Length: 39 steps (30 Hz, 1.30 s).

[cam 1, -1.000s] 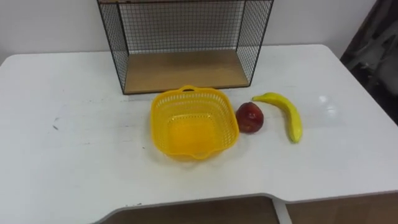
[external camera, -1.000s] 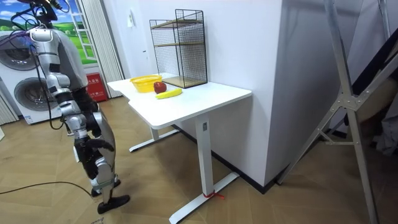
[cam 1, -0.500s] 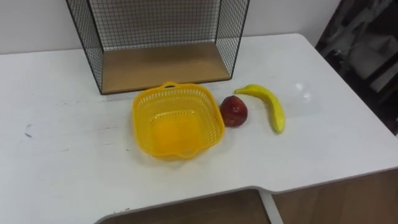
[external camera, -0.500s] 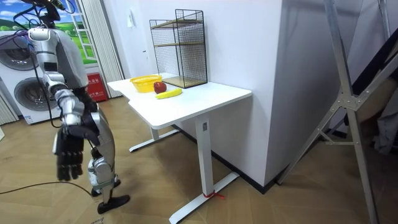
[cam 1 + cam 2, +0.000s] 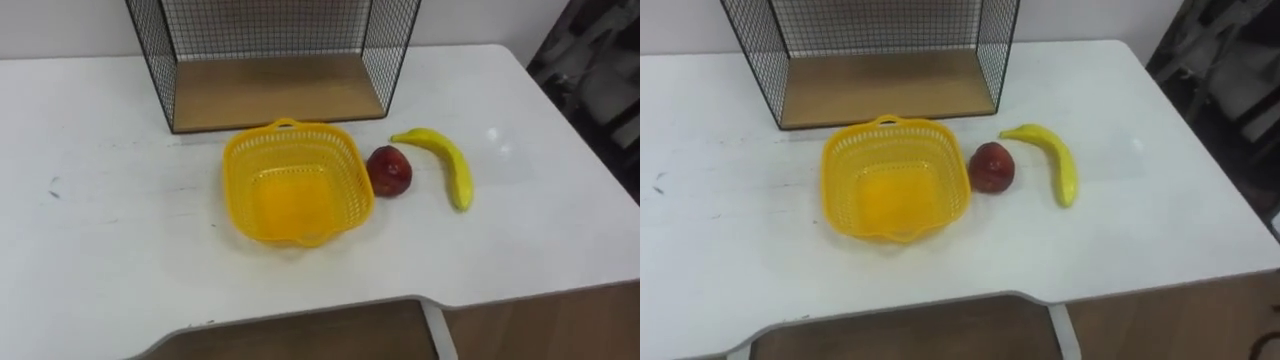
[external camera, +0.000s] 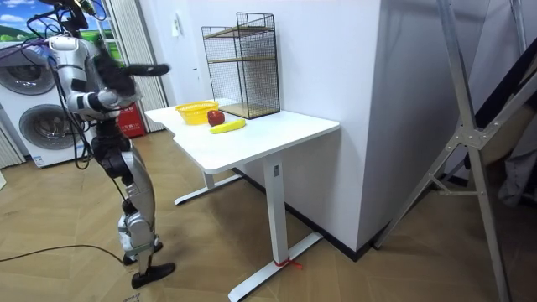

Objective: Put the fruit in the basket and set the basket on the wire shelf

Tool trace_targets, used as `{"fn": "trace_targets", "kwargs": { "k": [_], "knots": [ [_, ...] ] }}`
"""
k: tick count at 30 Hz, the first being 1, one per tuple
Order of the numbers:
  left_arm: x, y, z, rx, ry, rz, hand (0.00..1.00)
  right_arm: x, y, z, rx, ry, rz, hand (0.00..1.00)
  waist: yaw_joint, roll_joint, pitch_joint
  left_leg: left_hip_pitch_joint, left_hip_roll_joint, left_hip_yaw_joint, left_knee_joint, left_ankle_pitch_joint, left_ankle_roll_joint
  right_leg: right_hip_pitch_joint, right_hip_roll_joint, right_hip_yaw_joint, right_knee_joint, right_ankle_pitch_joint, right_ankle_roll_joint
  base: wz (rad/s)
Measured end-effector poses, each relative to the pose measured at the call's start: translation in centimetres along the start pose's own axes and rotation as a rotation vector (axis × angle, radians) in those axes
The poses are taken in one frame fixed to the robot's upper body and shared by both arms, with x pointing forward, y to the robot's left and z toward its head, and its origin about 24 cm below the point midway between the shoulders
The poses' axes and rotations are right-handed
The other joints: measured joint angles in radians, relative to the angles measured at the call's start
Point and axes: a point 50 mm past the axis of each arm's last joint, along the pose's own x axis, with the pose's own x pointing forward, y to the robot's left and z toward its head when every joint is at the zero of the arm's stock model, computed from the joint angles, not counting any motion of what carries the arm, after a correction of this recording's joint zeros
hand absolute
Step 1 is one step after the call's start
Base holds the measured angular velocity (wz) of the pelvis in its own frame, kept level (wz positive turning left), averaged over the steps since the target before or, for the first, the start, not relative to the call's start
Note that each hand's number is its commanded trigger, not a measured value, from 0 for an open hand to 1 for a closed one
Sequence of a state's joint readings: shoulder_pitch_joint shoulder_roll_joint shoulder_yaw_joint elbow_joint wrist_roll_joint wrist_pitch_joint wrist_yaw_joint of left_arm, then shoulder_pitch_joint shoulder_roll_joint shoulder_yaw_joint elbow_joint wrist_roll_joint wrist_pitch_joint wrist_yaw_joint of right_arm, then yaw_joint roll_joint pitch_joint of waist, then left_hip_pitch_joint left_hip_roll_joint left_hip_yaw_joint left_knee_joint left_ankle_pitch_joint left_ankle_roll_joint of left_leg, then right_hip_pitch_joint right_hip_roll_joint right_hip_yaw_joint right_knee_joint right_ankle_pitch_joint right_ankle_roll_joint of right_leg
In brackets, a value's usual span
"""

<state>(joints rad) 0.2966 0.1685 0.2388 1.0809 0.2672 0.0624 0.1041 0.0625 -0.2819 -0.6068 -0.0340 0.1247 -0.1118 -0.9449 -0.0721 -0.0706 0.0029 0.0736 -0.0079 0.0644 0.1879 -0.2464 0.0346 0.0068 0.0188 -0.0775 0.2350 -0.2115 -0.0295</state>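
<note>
Basket (image 5: 296, 195) sits on the white counter (image 5: 110, 250) in front of the wire shelf (image 5: 275, 90). The apple (image 5: 389, 170) lies just beside its right side, and the banana (image 5: 450, 168) is next over. The right robot hand (image 6: 148, 70) is held out toward the counter; it is open.

The table's (image 5: 100, 250) near edge and left side are open. A wire shelf (image 5: 270, 60) walls off the far edge behind the basket (image 5: 296, 190); an apple (image 5: 389, 171) and a banana (image 5: 447, 165) crowd the basket's right.

I'm getting bright, even overhead light across the white counter (image 5: 110, 250), a small glare patch just right of the banana (image 5: 452, 168), faint soft shadows hugging the basket (image 5: 240, 195), and a dim upper right corner.
</note>
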Motion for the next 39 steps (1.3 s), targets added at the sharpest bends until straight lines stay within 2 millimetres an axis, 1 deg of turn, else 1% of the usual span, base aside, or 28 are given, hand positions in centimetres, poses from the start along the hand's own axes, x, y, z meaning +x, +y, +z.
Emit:
{"fn": "trace_targets", "kwargs": {
  "k": [2, 3, 4, 5, 6, 8, 10, 11, 15, 17, 18, 20, 22, 23, 28, 31, 34, 39],
  "knots": [
    [0.0, -0.4, 0.2, 0.03, -0.011, -0.016, 0.0, -1.3, 1.8, 0.7, -0.012, -0.061, 0.163, 0.0, 0.004, -0.005, 0.0013, 0.01, 0.002, 0.0, -0.001, 0.0, 0.0, 0.013, 0.001, -0.006, -0.01, 0.001, -0.001, 0.11],
    [0.0, -0.5, 0.3, 0.039, -0.013, -0.021, 0.0, -1.6, 2.1, 0.7, -0.017, -0.066, 0.2, 0.0, 0.007, -0.006, 0.001, 0.01, 0.002, 0.0, -0.001, 0.0, 0.0, 0.014, 0.001, -0.005, -0.016, 0.002, -0.003, 0.07],
    [-0.1, -0.7, 0.4, 0.055, -0.02, -0.031, 0.0, -2.1, 2.7, 0.7, -0.026, -0.072, 0.263, 0.0, 0.019, -0.01, 0.0004, 0.01, 0.003, 0.001, -0.001, 0.0, 0.0, 0.013, 0.001, -0.006, -0.016, 0.004, -0.003, 0.0],
    [-0.1, -0.8, 0.5, 0.058, -0.023, -0.035, 0.0, -2.6, 3.2, 0.7, -0.027, -0.073, 0.325, 0.0, 0.027, -0.009, 0.0014, 0.008, 0.003, 0.003, -0.001, 0.0, 0.0, 0.013, 0.001, -0.006, -0.016, 0.005, -0.003, -0.04],
    [-0.1, -0.8, 0.5, 0.058, -0.024, -0.036, 0.0, -2.9, 3.5, 0.8, -0.025, -0.073, 0.356, 0.0, 0.028, -0.009, 0.0015, 0.008, 0.003, 0.003, -0.001, 0.0, 0.0, 0.013, 0.001, -0.006, -0.016, 0.006, -0.003, 0.0],
    [0.0, -0.8, 0.6, 0.059, -0.025, -0.034, 0.0, -4.0, 4.6, 1.1, -0.012, -0.076, 0.484, 0.0, 0.029, -0.004, 0.0029, 0.008, 0.003, 0.002, -0.001, 0.0, 0.0, 0.017, 0.001, -0.005, -0.016, 0.007, -0.002, 0.0],
    [0.0, -0.8, 0.8, 0.06, -0.031, -0.035, 0.0, -4.7, 5.2, 1.3, -0.012, -0.082, 0.571, 0.0, 0.031, 0.002, 0.0051, 0.008, 0.003, 0.002, -0.001, 0.0, 0.0, 0.018, 0.0, -0.006, -0.015, 0.008, -0.002, 0.0],
    [0.0, -0.8, 1.0, 0.065, -0.036, -0.038, 0.0, -5.1, 5.7, 1.4, -0.015, -0.089, 0.628, 0.0, 0.038, 0.005, 0.006, 0.008, 0.003, 0.002, -0.001, 0.0, 0.0, 0.022, 0.0, -0.006, -0.015, 0.008, -0.002, 0.0],
    [0.1, -0.8, 1.7, 0.093, -0.065, -0.058, 0.0, -6.1, 6.7, 1.6, -0.031, -0.114, 0.767, 0.0, 0.053, 0.008, 0.0062, 0.011, 0.004, -0.001, 0.001, 0.0, 0.0, 0.028, 0.001, -0.009, -0.016, 0.009, -0.003, 0.01],
    [0.1, -1.0, 1.7, 0.101, -0.071, -0.072, 0.0, -7.1, 7.3, 1.0, -0.067, -0.112, 0.86, 0.0, 0.057, 0.008, 0.0067, 0.01, 0.01, -0.002, 0.002, 0.0, -0.001, 0.029, 0.0, -0.015, -0.017, 0.011, -0.004, 0.03],
    [0.1, -1.0, 1.7, 0.108, -0.071, -0.075, 0.0, -7.4, 7.5, 0.7, -0.075, -0.103, 0.886, 0.0, 0.058, 0.007, 0.0066, 0.01, 0.011, -0.003, 0.002, 0.0, -0.001, 0.03, 0.0, -0.017, -0.017, 0.012, -0.004, 0.06],
    [0.0, -1.2, 1.6, 0.133, -0.072, -0.094, 0.0, -8.8, 7.8, -0.6, -0.115, -0.06, 0.996, 0.0, 0.058, 0.005, 0.0064, 0.01, 0.011, -0.012, 0.004, 0.0, -0.001, 0.032, -0.002, -0.023, -0.017, 0.012, -0.004, 0.07],
    [0.0, -1.3, 1.7, 0.135, -0.074, -0.101, 0.0, -9.6, 8.0, -1.2, -0.138, -0.036, 1.066, 0.0, 0.061, 0.004, 0.0067, 0.008, 0.011, -0.013, 0.007, 0.0, -0.001, 0.032, -0.002, -0.025, -0.017, 0.012, -0.004, 0.03],
    [0.0, -1.3, 1.7, 0.136, -0.073, -0.105, 0.0, -10.0, 8.1, -1.3, -0.142, -0.029, 1.104, 0.0, 0.069, 0.003, 0.0068, 0.008, 0.011, -0.013, 0.007, 0.0, -0.001, 0.032, -0.002, -0.024, -0.017, 0.012, -0.004, 0.0],
    [0.0, -1.3, 1.8, 0.141, -0.075, -0.11, 0.0, -10.8, 8.4, -1.4, -0.146, -0.023, 1.208, 0.0, 0.086, -0.008, 0.0054, 0.008, 0.011, -0.014, 0.009, 0.0, -0.001, 0.032, -0.001, -0.028, -0.019, 0.012, -0.004, 0.01],
    [0.0, -1.3, 1.8, 0.141, -0.074, -0.115, 0.0, -11.2, 8.5, -1.5, -0.148, -0.019, 1.255, 0.0, 0.099, -0.012, 0.0067, 0.008, 0.011, -0.019, 0.009, 0.0, -0.001, 0.034, -0.002, -0.03, -0.019, 0.012, -0.004, 0.01],
    [0.0, -1.3, 1.7, 0.141, -0.073, -0.117, 0.0, -11.7, 8.6, -1.6, -0.162, -0.015, 1.307, 0.0, 0.101, -0.015, 0.0054, 0.009, 0.01, -0.023, 0.011, 0.0, -0.001, 0.047, -0.002, -0.038, -0.031, 0.014, -0.004, 0.07],
    [0.0, -1.3, 1.7, 0.142, -0.072, -0.117, 0.0, -12.0, 8.6, -1.8, -0.19, -0.028, 1.356, 0.0, 0.103, -0.015, 0.0054, 0.009, 0.011, -0.025, 0.011, 0.0, -0.001, 0.048, -0.002, -0.041, -0.032, 0.015, -0.005, 0.01]
  ]
}}
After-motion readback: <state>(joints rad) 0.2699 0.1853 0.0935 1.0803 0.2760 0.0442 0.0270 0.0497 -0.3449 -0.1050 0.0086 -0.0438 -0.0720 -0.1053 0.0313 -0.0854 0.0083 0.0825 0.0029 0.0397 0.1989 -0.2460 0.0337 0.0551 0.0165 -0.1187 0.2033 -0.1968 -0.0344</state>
